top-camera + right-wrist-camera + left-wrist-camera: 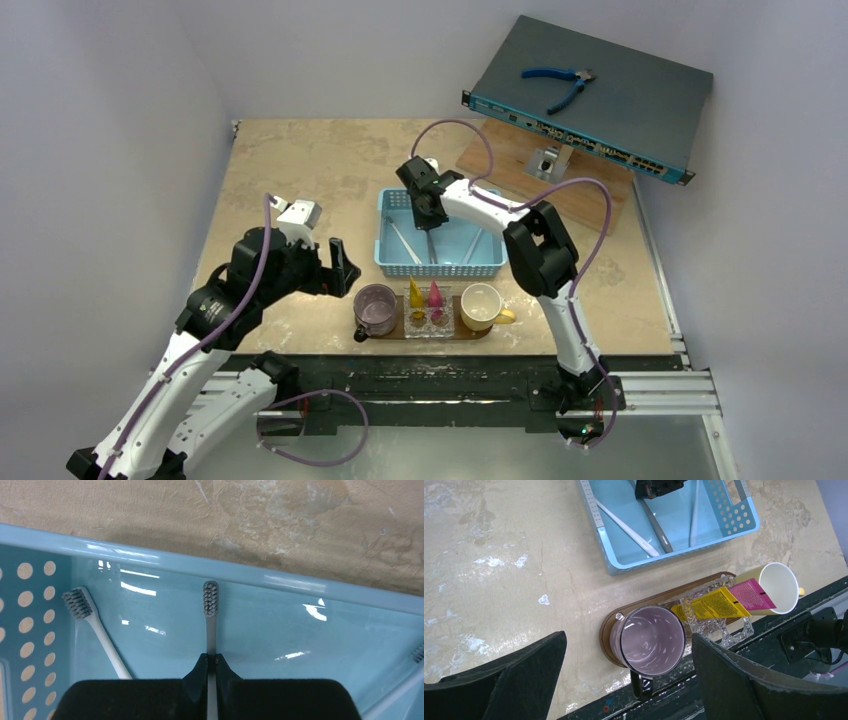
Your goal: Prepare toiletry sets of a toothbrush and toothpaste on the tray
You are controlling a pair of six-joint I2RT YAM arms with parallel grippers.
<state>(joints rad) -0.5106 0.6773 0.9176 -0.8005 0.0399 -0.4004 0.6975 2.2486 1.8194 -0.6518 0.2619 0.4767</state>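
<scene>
My right gripper fills the bottom of its own wrist view. Its two black fingertips are pressed together on the handle of the grey toothbrush. The shaft runs straight out from between the tips. The bristled head points at the far wall of the blue basket and ends just short of it, bristles facing the camera. I cannot tell whether the brush rests on the basket floor or is raised off it. A white toothbrush lies slanted to the left of my fingers, near the perforated side wall. A third brush shows at the lower right corner. Neither touches my fingers.

My left gripper hangs with its jaws spread wide and nothing between them. In its wrist view the purple cup shows between the two fingers. From overhead, that gripper is just left of the cup and apart from it.

The tray lies along the near side of the basket, just beside it, while my right gripper works at the basket's far side. The purple cup stands on the tray's left end and the cream cup on its right end. Between them sits a clear holder. The yellow tube and the pink tube stand in it side by side, with the yellow one nearer the purple cup.
</scene>
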